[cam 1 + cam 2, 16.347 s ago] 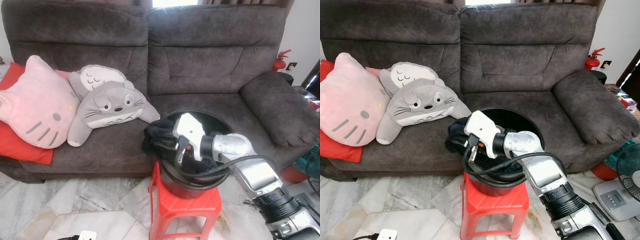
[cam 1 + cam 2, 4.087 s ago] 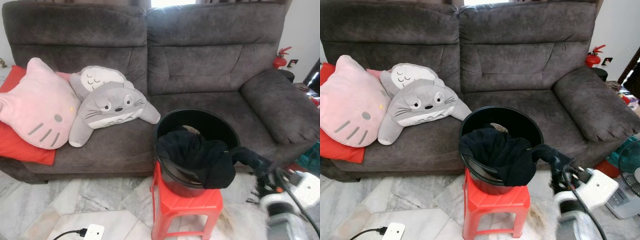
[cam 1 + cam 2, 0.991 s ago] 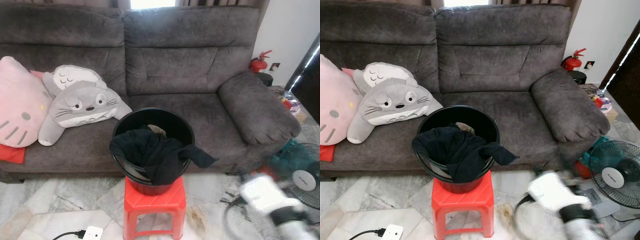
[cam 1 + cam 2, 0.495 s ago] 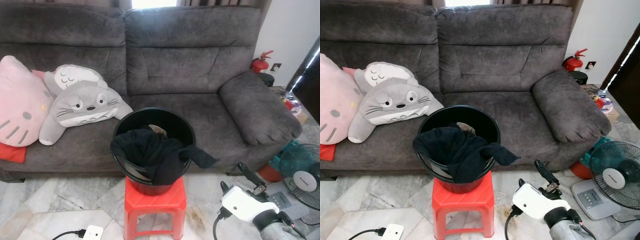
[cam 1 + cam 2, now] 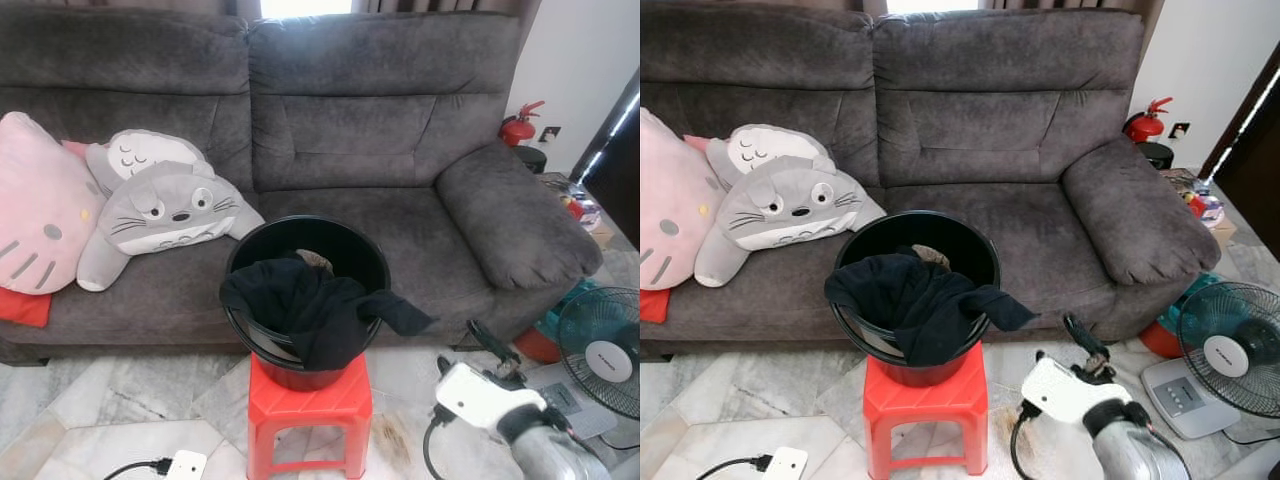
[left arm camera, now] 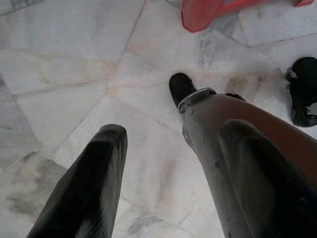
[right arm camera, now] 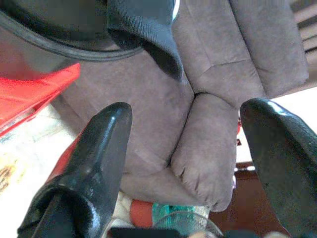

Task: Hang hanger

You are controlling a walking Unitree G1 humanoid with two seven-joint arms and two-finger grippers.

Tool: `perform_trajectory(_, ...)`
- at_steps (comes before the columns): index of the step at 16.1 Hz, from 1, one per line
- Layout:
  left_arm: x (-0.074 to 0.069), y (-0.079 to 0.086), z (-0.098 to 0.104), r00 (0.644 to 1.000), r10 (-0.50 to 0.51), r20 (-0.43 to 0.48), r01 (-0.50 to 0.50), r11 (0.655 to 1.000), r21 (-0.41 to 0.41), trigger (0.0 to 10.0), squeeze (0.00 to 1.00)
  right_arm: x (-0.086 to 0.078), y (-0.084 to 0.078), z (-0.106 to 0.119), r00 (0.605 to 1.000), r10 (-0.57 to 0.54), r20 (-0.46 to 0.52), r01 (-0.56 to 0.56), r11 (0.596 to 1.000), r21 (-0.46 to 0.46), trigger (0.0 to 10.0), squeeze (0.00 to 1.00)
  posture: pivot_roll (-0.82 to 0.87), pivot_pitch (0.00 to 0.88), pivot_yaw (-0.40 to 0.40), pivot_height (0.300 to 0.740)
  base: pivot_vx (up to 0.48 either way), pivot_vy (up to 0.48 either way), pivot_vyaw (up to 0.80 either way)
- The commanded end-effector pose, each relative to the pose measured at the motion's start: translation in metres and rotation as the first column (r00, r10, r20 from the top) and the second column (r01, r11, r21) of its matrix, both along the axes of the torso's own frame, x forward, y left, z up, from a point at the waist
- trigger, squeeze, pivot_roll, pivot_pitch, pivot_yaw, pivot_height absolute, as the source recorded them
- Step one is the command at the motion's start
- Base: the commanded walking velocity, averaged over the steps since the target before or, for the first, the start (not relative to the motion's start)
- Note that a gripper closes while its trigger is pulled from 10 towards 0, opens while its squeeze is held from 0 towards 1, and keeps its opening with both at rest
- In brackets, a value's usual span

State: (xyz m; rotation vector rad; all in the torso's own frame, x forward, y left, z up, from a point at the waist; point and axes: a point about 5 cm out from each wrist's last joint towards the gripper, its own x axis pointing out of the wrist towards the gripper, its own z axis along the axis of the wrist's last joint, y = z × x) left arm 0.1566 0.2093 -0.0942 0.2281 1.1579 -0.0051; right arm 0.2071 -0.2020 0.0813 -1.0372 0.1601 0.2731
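Note:
A black garment hangs over the front rim of a black bucket, one sleeve trailing to the right. The bucket stands on a red stool. My right gripper is low at the right of the stool, apart from the sleeve, open with nothing between its fingers. The right wrist view has that gripper spread wide toward the sofa armrest and the sleeve end. My left gripper hangs open over the marble floor, beside my own leg.
A grey sofa stands behind the bucket, with a pink cat cushion and grey plush toys at its left end. A floor fan is at the right, a fire extinguisher beyond it. My left gripper's white housing and its cable show low at the left.
The right arm, a blur a second ago, has steadied with its gripper low beside the stool. Earlier it held the garment's sleeve; now the sleeve hangs free. The view has turned right.

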Motion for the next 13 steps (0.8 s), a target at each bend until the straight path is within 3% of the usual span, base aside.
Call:
perform_trajectory(1,-0.001,-0.001,-0.001,1.0,-0.001,-0.01,0.001,1.0,-0.001,10.0,0.0,0.003,-0.001,-0.001,1.0,0.01,0.008,-0.01,1.0,-0.021,10.0,0.0,-0.24,0.0,-0.036,0.74,0.0,0.0,0.0)
perform_trajectory(13,-0.001,-0.001,0.0,1.0,0.006,-0.005,-0.006,1.0,-0.002,10.0,0.0,0.036,0.005,-0.006,0.995,0.072,0.066,-0.07,0.997,-0.043,10.0,0.0,-0.23,0.0,-0.029,0.74,0.0,0.0,0.0)
